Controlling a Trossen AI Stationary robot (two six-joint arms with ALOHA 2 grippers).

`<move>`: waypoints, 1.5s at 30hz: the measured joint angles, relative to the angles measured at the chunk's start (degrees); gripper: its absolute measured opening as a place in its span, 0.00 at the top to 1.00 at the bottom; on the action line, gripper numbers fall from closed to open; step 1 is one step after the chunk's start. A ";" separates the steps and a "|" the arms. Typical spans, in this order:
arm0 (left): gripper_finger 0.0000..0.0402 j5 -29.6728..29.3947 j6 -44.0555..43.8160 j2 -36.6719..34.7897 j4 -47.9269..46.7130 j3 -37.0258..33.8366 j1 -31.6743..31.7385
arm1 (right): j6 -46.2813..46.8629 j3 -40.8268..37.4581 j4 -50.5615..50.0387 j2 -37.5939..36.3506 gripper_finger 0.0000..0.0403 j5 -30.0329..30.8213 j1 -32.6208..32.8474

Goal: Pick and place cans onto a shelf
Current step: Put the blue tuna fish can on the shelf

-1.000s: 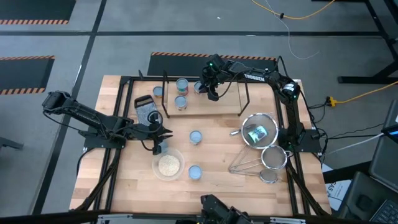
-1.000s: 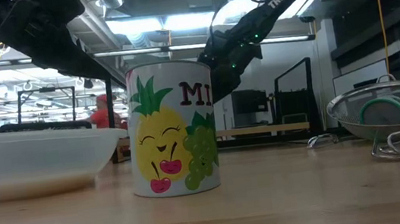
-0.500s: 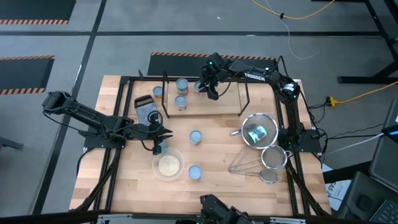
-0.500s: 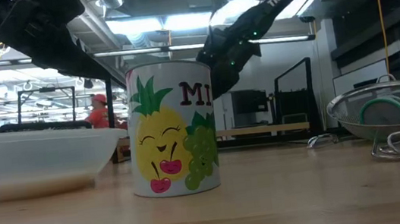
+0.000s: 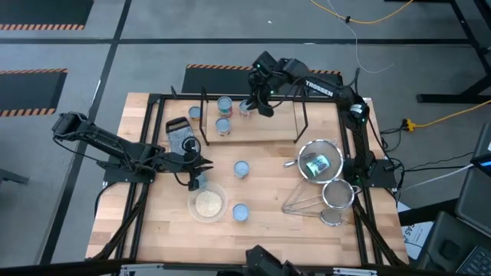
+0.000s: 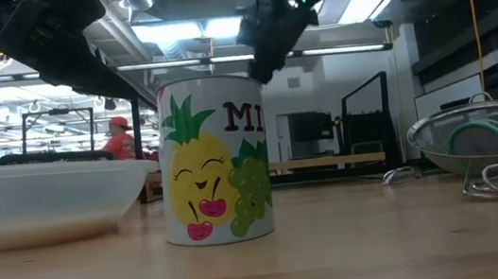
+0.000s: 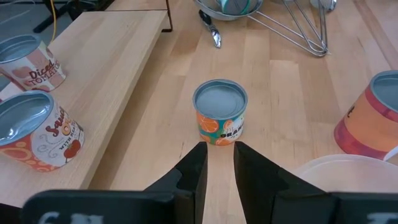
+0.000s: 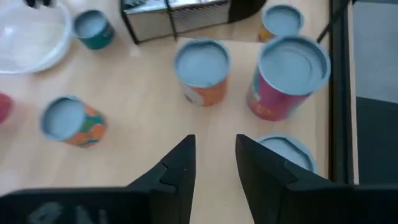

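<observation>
Right gripper [image 5: 261, 110] above the shelf [image 5: 280, 123], fingers spread, empty. Cans [image 5: 223, 115] clustered at the shelf's left end, one partly hidden under the gripper. Left gripper [image 7: 217, 160] well above the table, narrowly parted, holding nothing, orange can [image 7: 220, 119] just ahead.

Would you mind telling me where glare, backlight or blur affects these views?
Low view: bright ceiling lights behind leave the right gripper a dark silhouette; the near can is sharp. Right wrist view: soft all over, and the cans on the shelf look blurred. Left wrist view: crisp, with a sheen on the can top.
</observation>
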 joint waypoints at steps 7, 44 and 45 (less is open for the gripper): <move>0.82 0.00 0.00 0.00 0.00 0.00 -0.02 | 0.27 7.41 -15.24 -0.04 0.71 0.00 2.87; 0.82 0.02 0.00 -0.01 -0.11 0.00 0.00 | 20.72 -40.29 -1.87 -38.38 0.71 1.27 17.45; 0.82 0.02 0.00 -0.01 -0.13 0.00 -0.01 | 21.45 -42.64 0.39 -40.21 0.71 1.29 17.45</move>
